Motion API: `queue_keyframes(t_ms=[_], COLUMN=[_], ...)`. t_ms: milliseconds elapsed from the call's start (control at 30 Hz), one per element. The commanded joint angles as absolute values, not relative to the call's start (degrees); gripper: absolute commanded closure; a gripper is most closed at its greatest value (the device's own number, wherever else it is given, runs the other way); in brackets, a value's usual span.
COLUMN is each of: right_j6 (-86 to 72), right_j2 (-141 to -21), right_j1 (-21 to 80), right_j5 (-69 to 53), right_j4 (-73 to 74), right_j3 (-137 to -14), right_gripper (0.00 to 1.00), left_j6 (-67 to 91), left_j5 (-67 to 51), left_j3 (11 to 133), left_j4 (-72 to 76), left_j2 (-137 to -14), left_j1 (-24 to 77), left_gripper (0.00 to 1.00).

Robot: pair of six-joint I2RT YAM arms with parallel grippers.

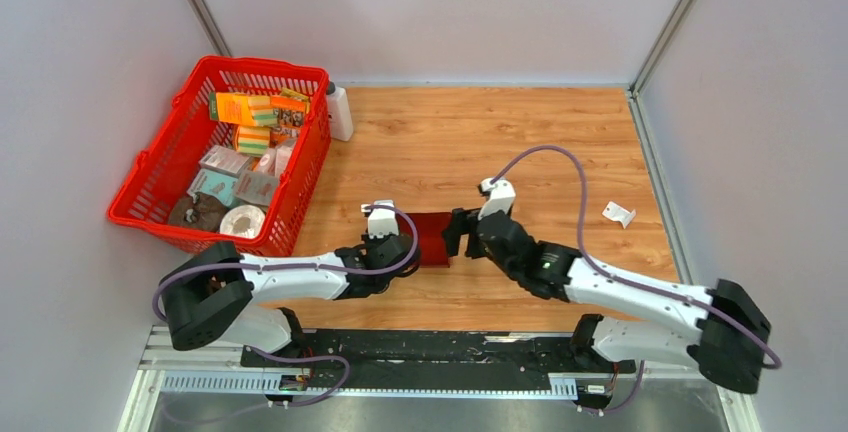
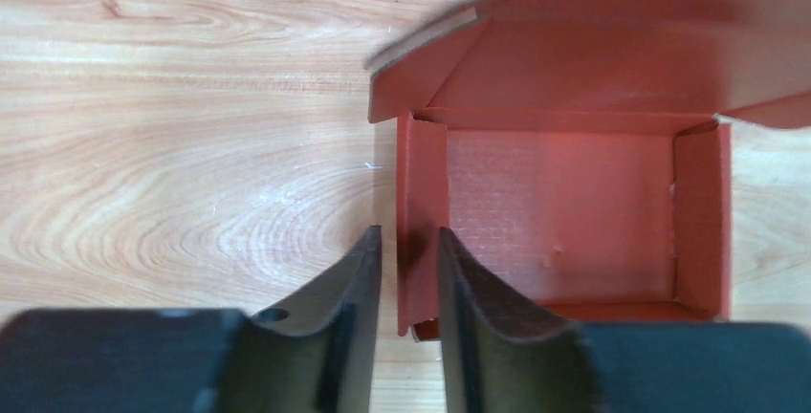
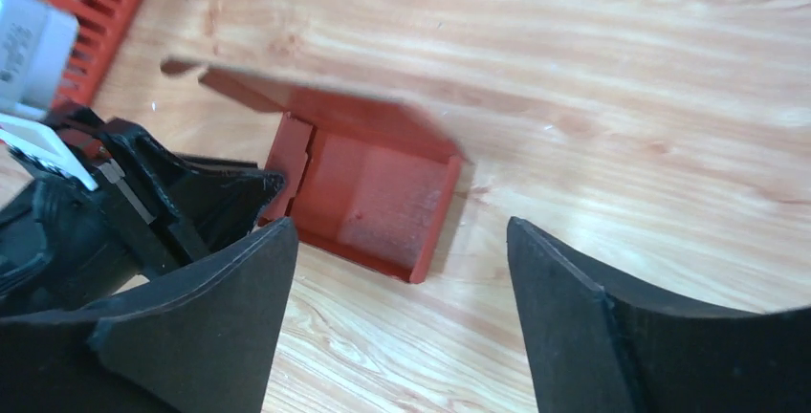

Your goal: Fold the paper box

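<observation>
Our left gripper (image 2: 408, 270) is opening around a wall of the paper box (image 2: 559, 212), right gripper (image 3: 400, 231) spread wide — tugging could crumple it.

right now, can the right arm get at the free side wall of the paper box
Probably yes. The right tool is open and hangs just beside the paper box, with nothing between it and the free side wall. The left tool is opening around the opposite wall, out of its way.
</observation>
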State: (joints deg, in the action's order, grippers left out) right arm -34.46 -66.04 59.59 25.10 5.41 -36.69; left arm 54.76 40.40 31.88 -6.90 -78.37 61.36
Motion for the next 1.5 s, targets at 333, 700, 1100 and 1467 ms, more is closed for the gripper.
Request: queue_keyframes(t_ms=[333, 700, 1100, 1467], right_j6=[-36.0, -45.5, -40.3, -39.9], right_j2=[-56.2, -88.9, -96.7, -100.2], right_j1=[15.1, -9.8, -22.1, -24.2], right_j5=[15.0, 21.3, 9.9, 6.6], right_j4=[23.6, 25.9, 17.1, 19.5], right_j3=[-43.8, -55.2, -53.5, -56.5], right_gripper=[0.00, 0.00, 0.04, 0.55], left_j6=[49.4, 42.2, 41.9, 41.0], left_j5=[30.3, 23.6, 19.4, 17.5], left_j3=[29.9, 29.4, 30.9, 35.0], left_j4=[-6.9, -11.1, -11.6, -13.6], left_j2=[-65.8, -51.5, -50.8, -54.5], left_j1=[58.9, 58.1, 57.9, 58.0], left_gripper=[0.25, 0.23, 0.33, 0.35])
